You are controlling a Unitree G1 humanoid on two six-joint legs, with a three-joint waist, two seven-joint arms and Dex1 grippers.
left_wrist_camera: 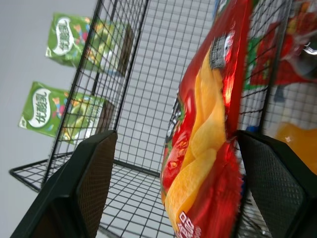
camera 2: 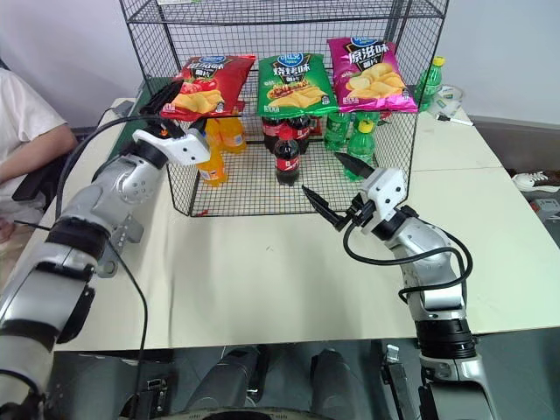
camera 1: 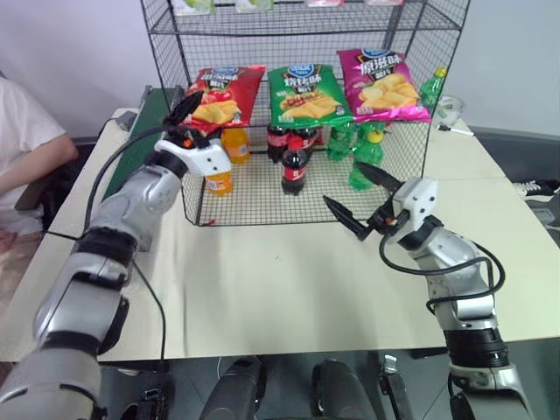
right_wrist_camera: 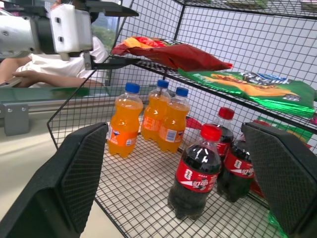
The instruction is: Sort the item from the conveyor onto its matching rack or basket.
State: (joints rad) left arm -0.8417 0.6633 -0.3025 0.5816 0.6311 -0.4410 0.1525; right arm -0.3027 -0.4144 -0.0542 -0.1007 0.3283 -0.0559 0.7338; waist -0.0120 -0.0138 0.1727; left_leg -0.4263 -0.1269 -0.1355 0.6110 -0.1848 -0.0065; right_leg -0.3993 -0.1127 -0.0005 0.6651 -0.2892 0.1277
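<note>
Left eye view: the red chip bag (camera 1: pixel 222 96) is being shown lying on the sloping middle shelf of the black wire-mesh rack (camera 1: pixel 420 105), at the shelf's left end, with its lower edge hanging over the front wire. Beside it on the same shelf the green chip bag (camera 1: pixel 306 93) and the pink chip bag (camera 1: pixel 383 84) are being displayed, side by side. The left gripper (camera 1: pixel 182 112) is being held at the front left corner of the rack, right at the red bag's lower edge; its fingers are spread wide, and in the left wrist view the bag (left_wrist_camera: pixel 208 134) is seen hanging between the two fingers (left_wrist_camera: pixel 91 173) without being clamped. The right gripper (camera 1: pixel 360 203) is being held above the cream table (camera 1: pixel 280 289), in front of the rack's bottom tier, with its jaws wide apart and nothing between them. On the bottom tier, orange soda bottles (right_wrist_camera: pixel 148 119), cola bottles (right_wrist_camera: pixel 198 171) and green bottles (camera 1: pixel 357 149) are being kept upright. The dark-green conveyor (camera 1: pixel 144 122) is being seen running behind the left arm, to the left of the rack. A person in a white shirt (camera 1: pixel 22 131) is being seen sitting at the far left.
</note>
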